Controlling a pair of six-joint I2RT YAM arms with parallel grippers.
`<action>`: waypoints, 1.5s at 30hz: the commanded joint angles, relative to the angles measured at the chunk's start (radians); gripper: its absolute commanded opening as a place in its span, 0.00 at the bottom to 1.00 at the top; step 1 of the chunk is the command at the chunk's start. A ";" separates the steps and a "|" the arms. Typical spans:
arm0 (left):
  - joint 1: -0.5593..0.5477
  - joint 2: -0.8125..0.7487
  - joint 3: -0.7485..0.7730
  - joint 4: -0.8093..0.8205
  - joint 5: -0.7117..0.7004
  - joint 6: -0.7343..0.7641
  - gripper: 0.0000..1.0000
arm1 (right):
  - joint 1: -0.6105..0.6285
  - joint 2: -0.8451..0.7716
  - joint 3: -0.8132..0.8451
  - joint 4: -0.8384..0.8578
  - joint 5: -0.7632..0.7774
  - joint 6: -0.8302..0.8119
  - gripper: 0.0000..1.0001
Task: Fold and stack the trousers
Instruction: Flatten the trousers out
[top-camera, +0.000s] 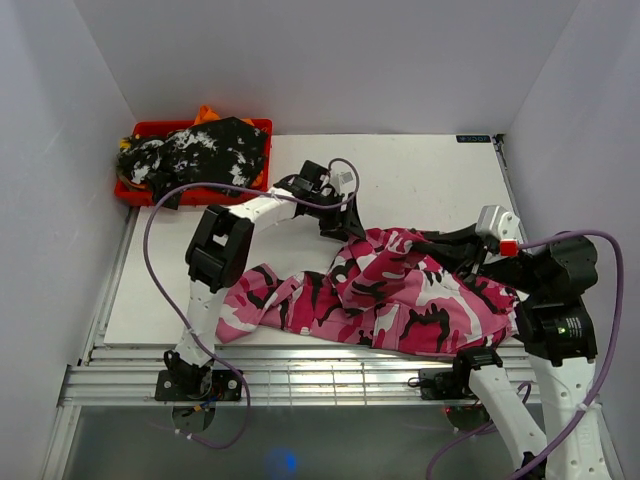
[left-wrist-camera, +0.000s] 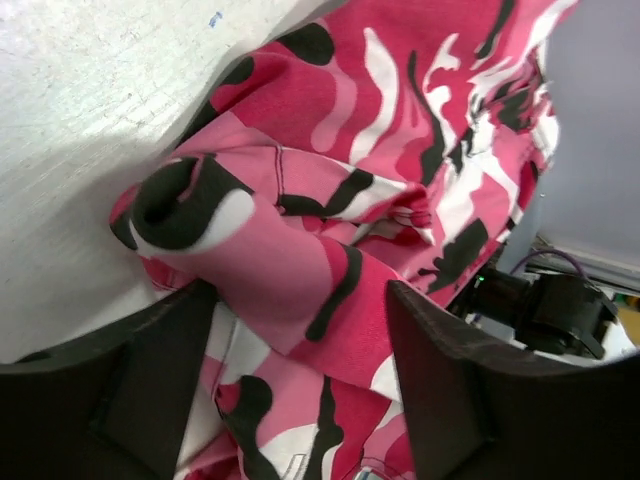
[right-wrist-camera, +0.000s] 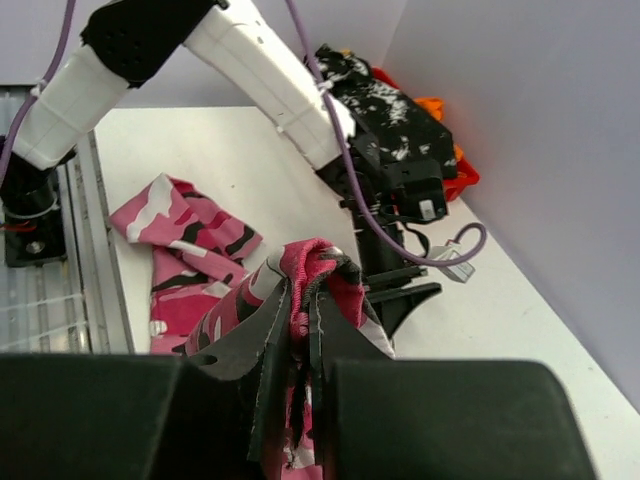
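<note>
The hot-pink, white and black camouflage trousers (top-camera: 400, 295) lie crumpled across the near middle of the white table (top-camera: 420, 180), one leg trailing left. My left gripper (top-camera: 345, 225) is at their far edge. In the left wrist view it (left-wrist-camera: 300, 370) stands open, its dark fingers (left-wrist-camera: 160, 370) either side of a raised fold of the trousers (left-wrist-camera: 330, 180). My right gripper (right-wrist-camera: 300, 320) is shut on a bunched pink edge of the trousers (right-wrist-camera: 185, 235), held high above the table. From above, that gripper (top-camera: 455, 245) sits at the cloth's right far side.
A red bin (top-camera: 160, 127) at the far left corner holds a black-and-white mottled garment (top-camera: 200, 150) with something orange (top-camera: 207, 113) behind it. A metal rail frame (top-camera: 300, 375) runs along the near edge. Walls close in on three sides.
</note>
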 joint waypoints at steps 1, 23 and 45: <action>-0.033 0.026 0.058 -0.052 -0.091 0.038 0.76 | 0.001 -0.010 -0.026 -0.036 -0.091 -0.059 0.08; -0.307 -0.591 -0.429 0.170 -0.295 1.057 0.00 | -0.184 0.354 0.187 -0.358 0.468 -0.393 0.92; -0.668 -0.780 -1.141 0.626 -0.677 1.929 0.25 | -0.279 1.191 0.660 -1.007 0.334 -0.909 0.98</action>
